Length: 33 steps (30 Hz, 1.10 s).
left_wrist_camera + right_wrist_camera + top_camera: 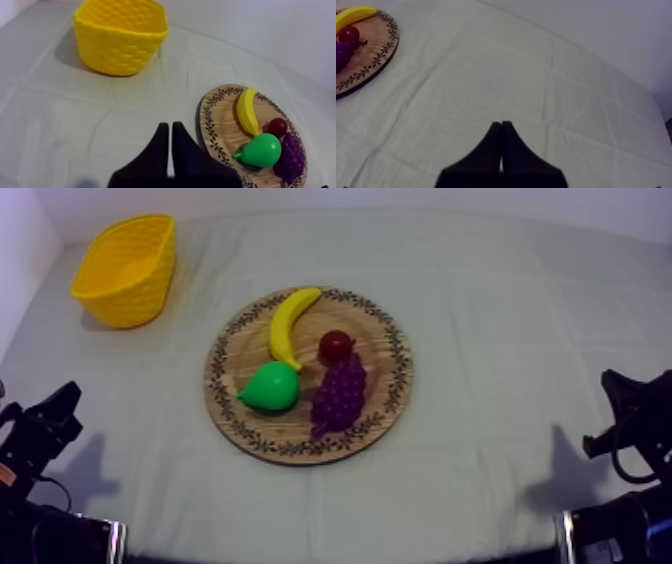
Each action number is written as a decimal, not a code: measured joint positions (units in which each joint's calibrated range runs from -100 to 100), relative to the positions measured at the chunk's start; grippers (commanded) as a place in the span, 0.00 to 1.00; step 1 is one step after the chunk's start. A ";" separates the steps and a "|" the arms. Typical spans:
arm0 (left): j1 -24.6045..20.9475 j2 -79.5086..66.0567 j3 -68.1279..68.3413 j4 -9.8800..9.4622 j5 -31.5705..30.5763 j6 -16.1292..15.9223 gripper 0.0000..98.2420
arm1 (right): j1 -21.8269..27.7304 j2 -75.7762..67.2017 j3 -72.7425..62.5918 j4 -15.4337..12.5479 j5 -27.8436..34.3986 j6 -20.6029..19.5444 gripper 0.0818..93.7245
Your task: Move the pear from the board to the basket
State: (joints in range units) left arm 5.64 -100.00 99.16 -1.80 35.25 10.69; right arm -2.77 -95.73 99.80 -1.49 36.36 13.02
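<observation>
Tabletop (75, 115): pear (261, 150) apart from left claw (167, 126)

Soft, even light from above, with no glare on the grey-white cloth (500, 308). The yellow basket (125, 268) throws a faint shadow at its base, and the round wooden board (395, 393) a thin dark one along its near rim. The pear (270, 386) carries a pale sheen. The left arm (40, 433) and right arm (635, 413) cast dim shadows inward.

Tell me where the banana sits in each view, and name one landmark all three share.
Top view: banana on the wooden board, beyond the pear.
Left wrist view: banana on the board, beside the small red fruit.
Right wrist view: banana at the board's rim, beyond the small red fruit.
Shared landmark: the board's patterned rim.
</observation>
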 measured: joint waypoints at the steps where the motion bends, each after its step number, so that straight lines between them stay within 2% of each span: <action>1: 0.59 0.00 0.00 0.06 0.00 -0.32 0.00 | 0.00 0.00 0.00 0.00 0.00 0.00 0.00; 5: 3.00 0.00 -0.03 0.76 0.00 -2.86 0.00 | 0.00 0.00 0.00 0.00 0.00 0.00 0.00; 12: 5.52 0.00 -0.76 4.29 0.24 -7.82 0.00 | 0.00 0.00 0.00 0.00 0.00 -0.06 0.00; 17: 6.18 0.10 -1.82 4.68 1.04 -9.72 0.00 | 0.00 0.00 0.00 0.00 0.00 -0.06 0.00; 27: 6.18 7.70 -12.89 4.93 10.14 -12.16 0.00 | 0.00 0.00 0.00 0.00 0.00 -0.04 0.00; 33: 5.77 15.26 -24.37 5.55 17.74 -12.68 0.00 | 0.00 0.00 0.00 0.00 0.00 0.00 0.00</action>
State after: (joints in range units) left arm 11.40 -84.74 74.78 3.76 52.99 -1.99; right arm -2.77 -95.73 99.80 -1.49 36.36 13.02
